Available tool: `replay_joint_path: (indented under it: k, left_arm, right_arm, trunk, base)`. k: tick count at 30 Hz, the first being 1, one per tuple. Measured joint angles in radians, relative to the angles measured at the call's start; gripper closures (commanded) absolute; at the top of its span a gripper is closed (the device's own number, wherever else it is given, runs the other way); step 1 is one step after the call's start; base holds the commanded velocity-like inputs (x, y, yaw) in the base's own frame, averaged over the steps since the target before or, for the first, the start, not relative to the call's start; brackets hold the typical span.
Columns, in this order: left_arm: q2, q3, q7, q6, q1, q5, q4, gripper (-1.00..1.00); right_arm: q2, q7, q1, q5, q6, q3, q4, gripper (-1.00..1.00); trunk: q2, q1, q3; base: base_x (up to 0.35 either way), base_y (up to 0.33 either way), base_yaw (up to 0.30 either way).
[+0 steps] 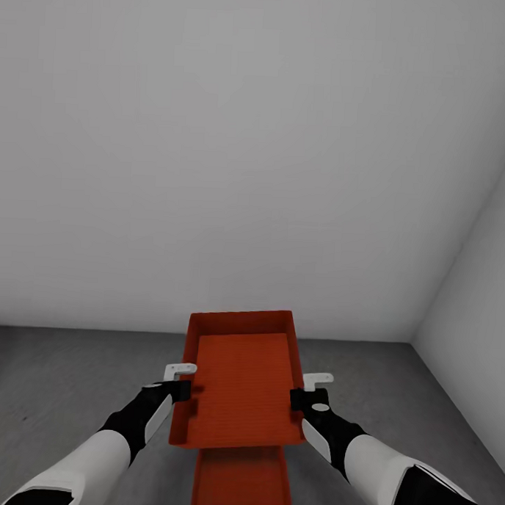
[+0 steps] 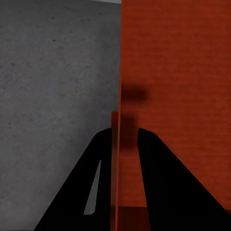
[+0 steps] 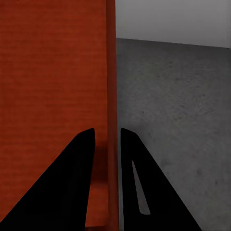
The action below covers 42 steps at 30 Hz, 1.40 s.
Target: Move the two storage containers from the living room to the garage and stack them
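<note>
I hold one orange-red storage container (image 1: 241,388) level in front of me by its two long walls. My left gripper (image 1: 182,387) is shut on its left wall (image 2: 115,144), one finger inside and one outside. On the opposite wall (image 3: 111,96) my right gripper (image 1: 299,396) is shut the same way. The second storage container (image 1: 242,480) lies below and nearer to me on the dark concrete floor (image 1: 56,376), its far end hidden under the held one. I cannot tell whether the two bins touch.
A plain grey-white wall (image 1: 212,170) rises just beyond the containers, and a second wall (image 1: 478,292) meets it in a corner at the right. Bare speckled floor spreads to both sides of the bins.
</note>
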Motion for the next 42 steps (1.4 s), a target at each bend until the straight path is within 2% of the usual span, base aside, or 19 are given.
replay_joint_path:
  k: [5,23,42]
  left_arm:
    - [0.000,-0.001,0.000,0.000,0.000,0.001,0.000,1.00]
    - [0.000,0.000,0.000,0.000,0.000,0.001,0.000,1.00]
    - [0.001,-0.001,0.000,0.000,0.000,0.001,0.000,1.00]
  right_arm:
    - [0.001,-0.001,0.000,0.000,0.000,0.000,0.000,1.00]
    - [0.000,0.000,0.000,0.002,0.001,-0.002,0.000,1.00]
    - [0.001,-0.001,0.000,-0.001,-0.001,0.001,0.000,1.00]
  trunk:
    - [0.000,0.000,-0.008]
    - [-0.126,0.069,-0.093]
    - [-0.126,0.069,-0.117]
  base:
    - [0.000,0.000,0.000]
    - [0.000,0.000,0.000]
    - [0.000,0.000,0.000]
